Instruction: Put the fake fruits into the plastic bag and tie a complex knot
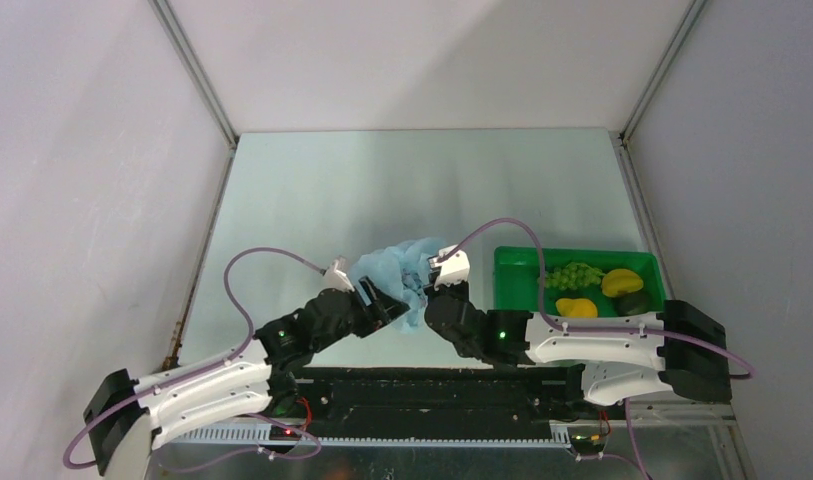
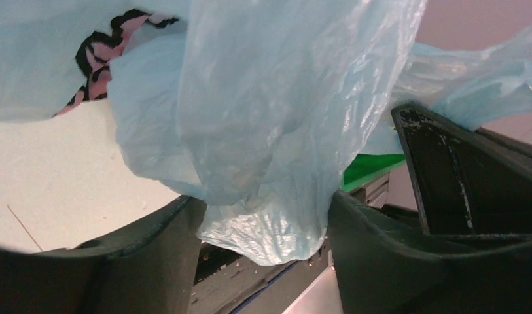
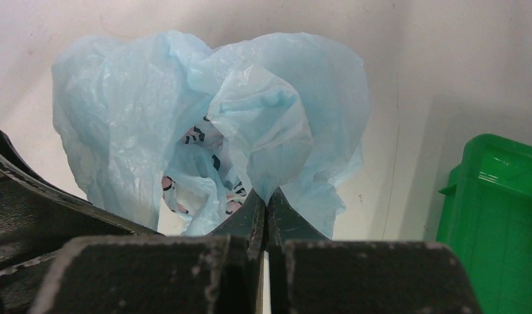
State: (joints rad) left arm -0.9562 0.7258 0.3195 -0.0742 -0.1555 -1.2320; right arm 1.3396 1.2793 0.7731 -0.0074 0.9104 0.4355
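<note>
Bag (image 1: pixel 397 275) held up between both tools, left of tray (image 1: pixel 517 270) | right tool (image 3: pixel 266 203) clamped on bag fold | left tool (image 2: pixel 262 209) spread, film hanging between | fruits (image 1: pixel 572 274) in tray, none bagged | loading and knot both pending

A rigid green tray (image 1: pixel 517 272) sits on the right side of the pale mint worktop (image 1: pixel 382 190), close to the front edge, with its long side running left to right and its left part bare. Plain pale grey wall panels (image 1: pixel 82 200) close in the worktop on the left, back and right, and slim silver struts (image 1: pixel 194 70) rise along the two back corners. A black rail (image 1: pixel 432 385) runs along the near edge, with a grey metal ledge (image 1: pixel 432 450) just below it.
</note>
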